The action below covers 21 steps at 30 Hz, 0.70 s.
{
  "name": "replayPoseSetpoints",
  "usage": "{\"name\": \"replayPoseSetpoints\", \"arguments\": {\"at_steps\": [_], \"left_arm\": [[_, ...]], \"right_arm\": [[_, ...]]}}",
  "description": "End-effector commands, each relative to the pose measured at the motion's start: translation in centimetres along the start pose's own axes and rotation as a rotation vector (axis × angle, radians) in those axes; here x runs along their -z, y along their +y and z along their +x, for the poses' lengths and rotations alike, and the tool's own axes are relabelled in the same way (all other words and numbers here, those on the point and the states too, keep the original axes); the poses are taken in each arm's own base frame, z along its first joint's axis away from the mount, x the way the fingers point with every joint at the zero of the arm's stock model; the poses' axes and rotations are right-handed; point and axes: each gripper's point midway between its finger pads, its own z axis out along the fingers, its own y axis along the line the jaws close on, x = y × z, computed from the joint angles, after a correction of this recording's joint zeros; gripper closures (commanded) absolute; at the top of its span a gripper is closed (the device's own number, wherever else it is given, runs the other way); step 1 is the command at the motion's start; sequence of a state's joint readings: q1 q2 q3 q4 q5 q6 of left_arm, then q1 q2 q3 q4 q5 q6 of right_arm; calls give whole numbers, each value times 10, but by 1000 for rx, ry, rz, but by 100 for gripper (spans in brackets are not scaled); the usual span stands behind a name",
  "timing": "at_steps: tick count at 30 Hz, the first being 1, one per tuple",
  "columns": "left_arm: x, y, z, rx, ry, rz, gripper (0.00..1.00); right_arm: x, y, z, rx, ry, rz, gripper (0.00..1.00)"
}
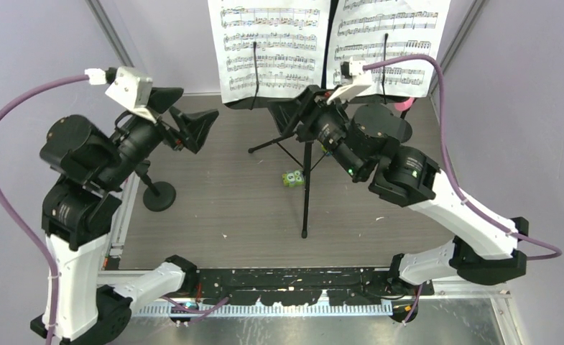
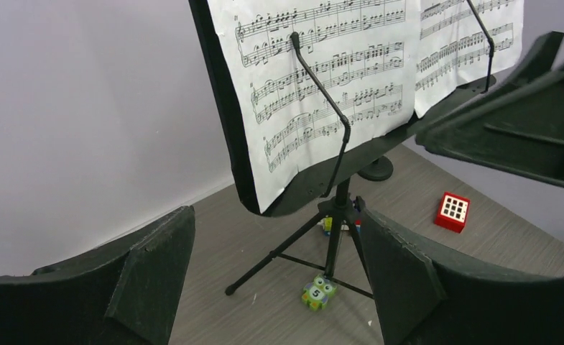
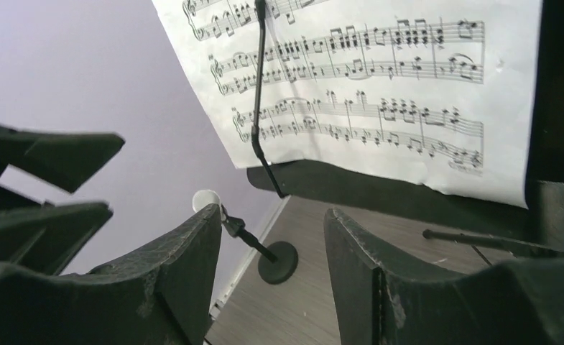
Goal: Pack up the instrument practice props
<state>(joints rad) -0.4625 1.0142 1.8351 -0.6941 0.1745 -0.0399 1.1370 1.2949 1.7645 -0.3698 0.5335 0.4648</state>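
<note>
The black music desk (image 2: 220, 108) stands on tripod legs (image 1: 307, 188) at the back of the table, with two white sheet-music pages (image 1: 273, 44) on it under wire holders. My right gripper (image 1: 300, 108) is open just below the desk's lower lip (image 3: 379, 192), with nothing between its fingers (image 3: 192, 266). My left gripper (image 1: 191, 113) is open in the air left of the stand and holds nothing. A white microphone (image 3: 205, 199) sits on a round-based mount (image 1: 158, 195) at the left. A bit of the pink microphone (image 1: 406, 106) shows behind my right arm.
A green owl block (image 1: 292, 178) lies beside the tripod pole, with more small blocks (image 2: 329, 224) behind it. A red keypad (image 2: 452, 211) and a second round base (image 2: 376, 169) sit at the back right. Purple walls close in the sides and back.
</note>
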Motion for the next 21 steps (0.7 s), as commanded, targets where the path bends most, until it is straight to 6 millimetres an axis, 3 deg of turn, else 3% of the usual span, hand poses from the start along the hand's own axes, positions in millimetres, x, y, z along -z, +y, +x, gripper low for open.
{"name": "replayPoseSetpoints", "arguments": {"at_steps": [1,11,21], "left_arm": [[12,-1,-3,-23,-30,0,14],[15,-11,2,-13,-24,51,13],[6,-19,7,19,-25,96,16]], "right_arm": [[-11,17,-39,-83,-120,-2,41],[-55,7,-37,-127,-28,-39,41],[-62,21,-45,-132,5,-212,43]]}}
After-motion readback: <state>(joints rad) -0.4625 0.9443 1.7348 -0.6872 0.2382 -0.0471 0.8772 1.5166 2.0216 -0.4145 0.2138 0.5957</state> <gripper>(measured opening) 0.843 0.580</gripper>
